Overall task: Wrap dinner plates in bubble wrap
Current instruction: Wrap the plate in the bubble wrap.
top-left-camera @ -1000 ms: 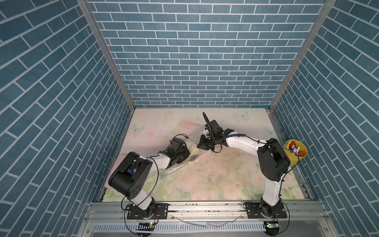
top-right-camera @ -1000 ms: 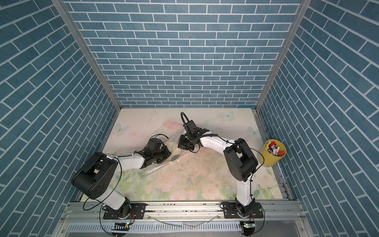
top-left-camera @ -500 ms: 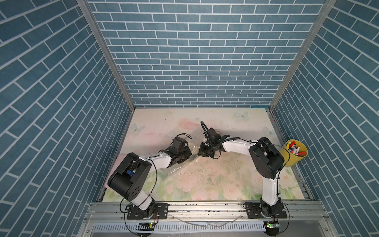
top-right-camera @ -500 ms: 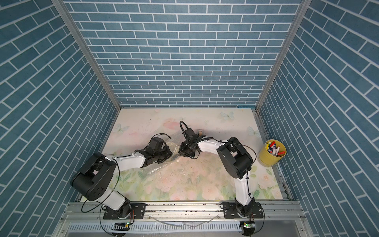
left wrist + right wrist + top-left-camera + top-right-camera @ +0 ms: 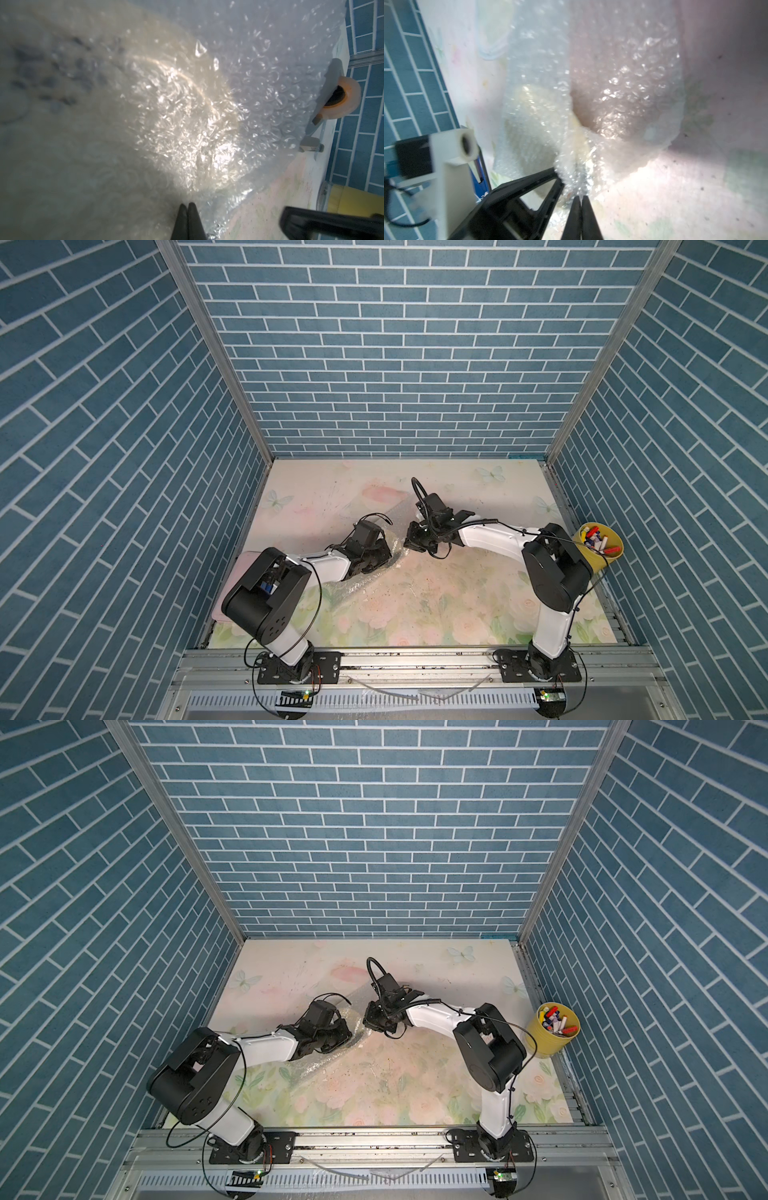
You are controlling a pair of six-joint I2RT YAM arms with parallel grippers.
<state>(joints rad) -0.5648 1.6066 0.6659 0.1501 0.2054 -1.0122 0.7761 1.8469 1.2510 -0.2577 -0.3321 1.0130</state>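
Note:
The cream dinner plate (image 5: 99, 128) lies under the clear bubble wrap (image 5: 259, 87), its dark sprig blurred through the bubbles. My left gripper (image 5: 188, 204) is shut, with its tips resting on the wrap over the plate. My right gripper (image 5: 580, 197) is shut on a bunched fold of the bubble wrap (image 5: 629, 83), and the cream plate (image 5: 527, 120) shows beneath it. In both top views the left gripper (image 5: 392, 561) and the right gripper (image 5: 409, 542) nearly meet mid-table over the crinkled bubble wrap (image 5: 359, 587). The arms hide the plate there.
A yellow cup of markers (image 5: 599, 546) stands at the right table edge. A tape roll on a grey stand (image 5: 340, 97) sits past the wrap's far edge, near the tiled wall. A pink flat thing (image 5: 240, 572) lies beside the left arm's base.
My right gripper has drawn in toward the left gripper, bringing the fold of wrap with it. The left arm has barely moved.

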